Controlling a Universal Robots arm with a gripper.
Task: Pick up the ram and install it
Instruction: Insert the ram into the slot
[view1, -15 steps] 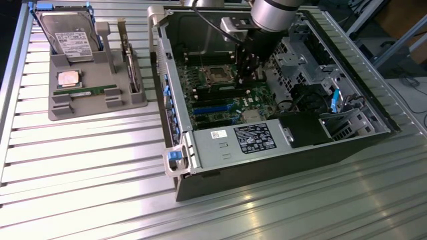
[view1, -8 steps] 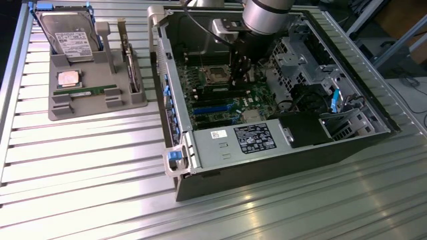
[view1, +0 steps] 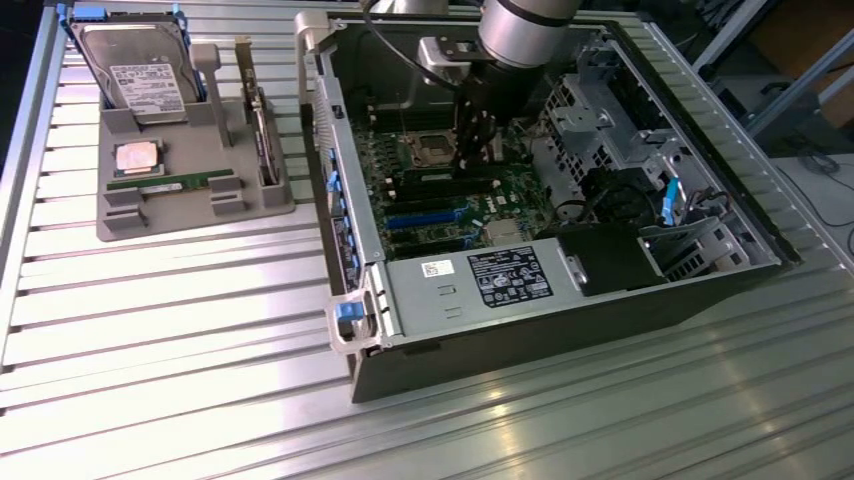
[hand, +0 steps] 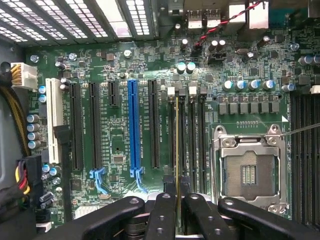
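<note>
One black robot gripper (hand: 177, 200) pinches the thin green ram stick (hand: 177, 145) edge-on along the green motherboard's (hand: 117, 150) black memory slots (hand: 192, 145) in our wrist view; from outside we see the arm (view1: 514, 40) reaching into the open grey computer case (view1: 561, 338).

The arm (view1: 525, 32) points straight down, jaws pinched close together.

Tallied: computer case (view1: 561, 335), one; hard drive (view1: 134, 70), one; processor chip (view1: 138, 157), one; expansion card (view1: 263, 120), one; ram stick (view1: 160, 184) (hand: 176, 150), two; CPU socket (hand: 248, 175), one; blue slot (hand: 133, 125), one.
</note>
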